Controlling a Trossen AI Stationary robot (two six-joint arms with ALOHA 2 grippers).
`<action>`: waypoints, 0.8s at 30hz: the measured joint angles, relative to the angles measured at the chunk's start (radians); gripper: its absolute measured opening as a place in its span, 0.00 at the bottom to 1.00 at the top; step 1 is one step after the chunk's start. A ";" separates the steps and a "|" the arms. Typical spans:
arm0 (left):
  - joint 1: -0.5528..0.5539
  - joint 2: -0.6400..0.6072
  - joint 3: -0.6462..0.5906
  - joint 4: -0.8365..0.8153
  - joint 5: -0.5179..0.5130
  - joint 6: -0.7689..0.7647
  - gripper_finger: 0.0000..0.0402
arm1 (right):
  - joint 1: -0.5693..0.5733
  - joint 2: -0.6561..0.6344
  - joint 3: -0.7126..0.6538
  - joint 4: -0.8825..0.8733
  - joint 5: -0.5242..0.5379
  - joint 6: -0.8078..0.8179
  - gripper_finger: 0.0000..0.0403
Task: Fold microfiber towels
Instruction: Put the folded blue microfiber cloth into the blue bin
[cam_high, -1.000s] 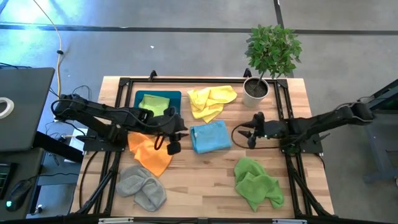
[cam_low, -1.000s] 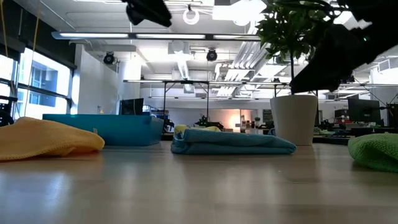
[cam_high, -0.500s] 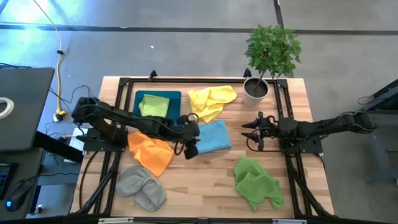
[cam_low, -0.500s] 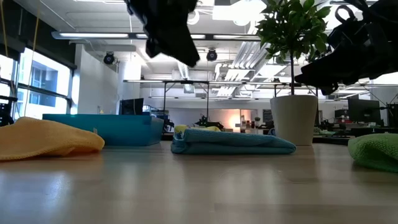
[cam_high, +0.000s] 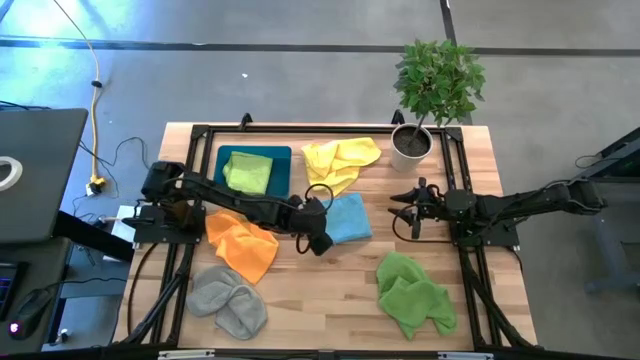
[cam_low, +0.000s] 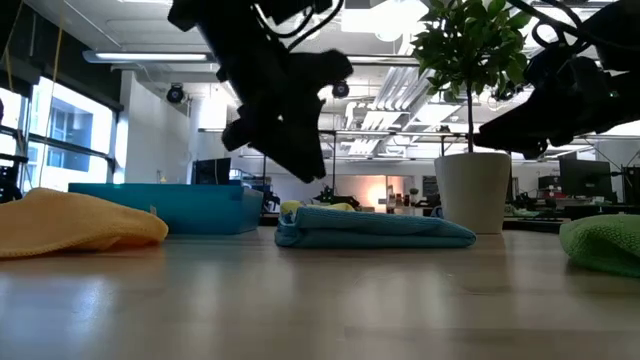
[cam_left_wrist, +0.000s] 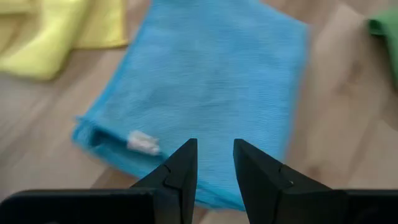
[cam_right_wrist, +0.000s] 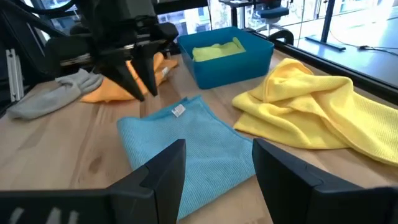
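Note:
A folded light blue towel lies flat on the table's middle. My left gripper hangs slanting down above the towel's near left corner. It is a little open, with nothing between its fingers, and clear of the cloth in the low view. My right gripper stands open near the table's right side and points level toward the blue towel without touching it.
The other towels lie around it. The yellow one is at the far middle and the orange one at the left. Grey lies near left, bright green near right. A light green one sits in the teal tray. A potted plant stands far right.
My left gripper has travelled from above the gap between the orange and blue towels toward the table's right and down to the blue towel's near left corner. It rolled about its own axis on the way. The towels have not moved.

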 joint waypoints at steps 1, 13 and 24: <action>-0.001 0.000 0.000 -0.005 -0.017 -0.014 0.24 | 0.000 0.000 0.000 -0.002 0.000 0.000 0.44; -0.085 0.014 0.000 -0.157 -0.070 -0.252 0.30 | 0.000 0.000 0.000 -0.010 0.000 0.000 0.44; -0.080 0.058 0.000 -0.085 -0.196 -0.428 0.46 | 0.000 0.001 0.001 -0.042 0.000 0.000 0.44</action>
